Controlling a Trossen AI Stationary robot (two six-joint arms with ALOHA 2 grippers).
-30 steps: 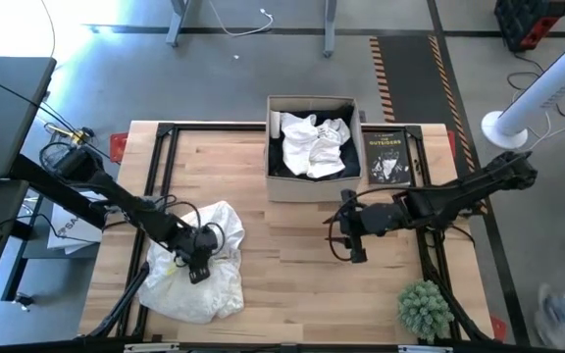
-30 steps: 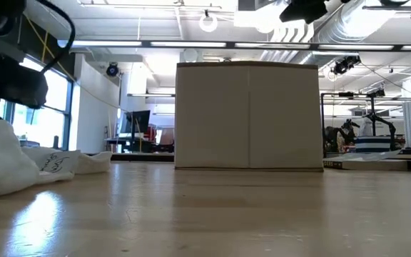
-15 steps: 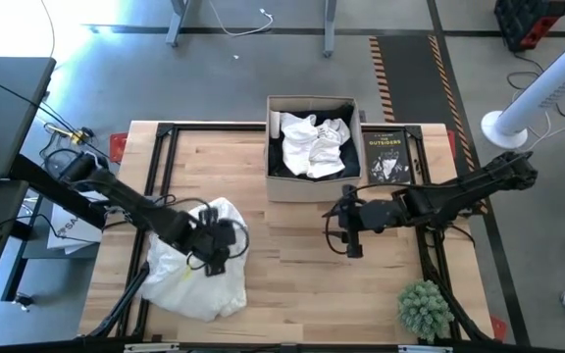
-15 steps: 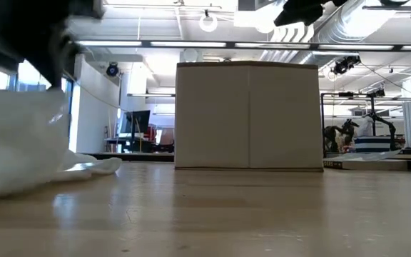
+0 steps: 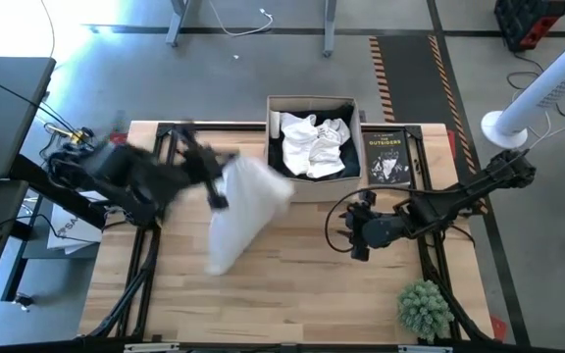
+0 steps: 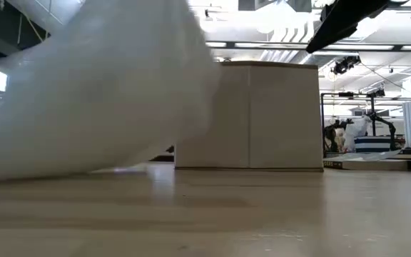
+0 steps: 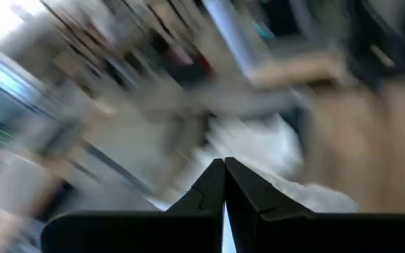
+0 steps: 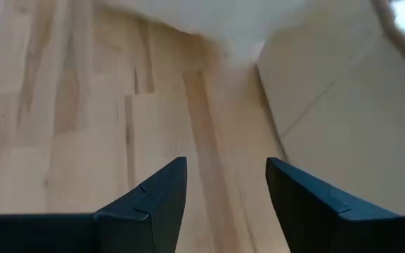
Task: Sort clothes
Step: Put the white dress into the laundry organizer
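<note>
My left gripper [image 5: 221, 188] is shut on a white garment [image 5: 246, 204] and is raised left of the cardboard box [image 5: 312, 182]. The garment stretches from the gripper toward the table's near side and fills the left of the low view [image 6: 98, 93]. The box holds white clothes [image 5: 312, 144] lying on dark ones. My right gripper [image 5: 349, 235] is open and empty, just near of the box's front wall. In the right wrist view [image 8: 223, 200] its fingers stand apart over bare wood. My left gripper pinches the white garment between its two shut fingers [image 7: 209, 186]; which edge or how many layers it has is hidden by the fingers and by blur. The cloth [image 7: 259, 151] streams away from the gripper. The garment's lower end [image 5: 219, 260] hangs low over the table; I cannot tell whether it touches.
A black book with yellow lettering [image 5: 385, 157] lies right of the box. A small green spiky plant [image 5: 425, 309] stands at the near right corner. A black frame [image 5: 155, 132] runs along the table's edges. Bare wood [image 5: 292, 284] lies in the near middle.
My left gripper has risen and swung fast from the table's near left toward the far edge and the box, carrying the white garment. The garment, a heap on the table a second ago, is now lifted and drawn out long.
</note>
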